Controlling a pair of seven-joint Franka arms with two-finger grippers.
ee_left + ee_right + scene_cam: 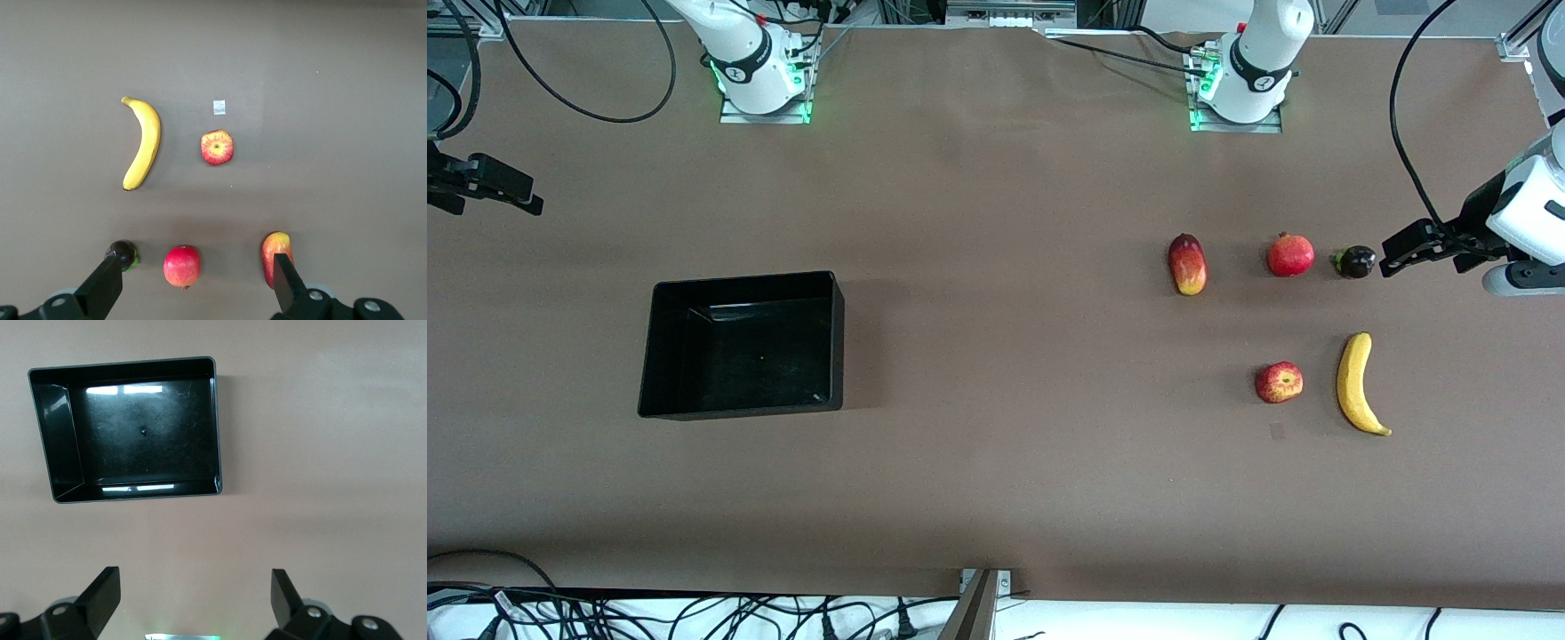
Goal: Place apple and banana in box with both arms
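Both end effectors hang open: left end effector (pixel 193 283) should descend squarely over the banana (pixel 1357 383); right end effector (pixel 193 600) waits above the table near the box (pixel 655 356).

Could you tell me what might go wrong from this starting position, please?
1. The small streaked red apple resembles the plain round red fruit and the oval red-yellow fruit, so the open left gripper might pick wrongly.
2. The long yellow banana lies beside the apple; a grasp could nudge it.
3. The black plastic box sits toward the right arm's end, a long carry.
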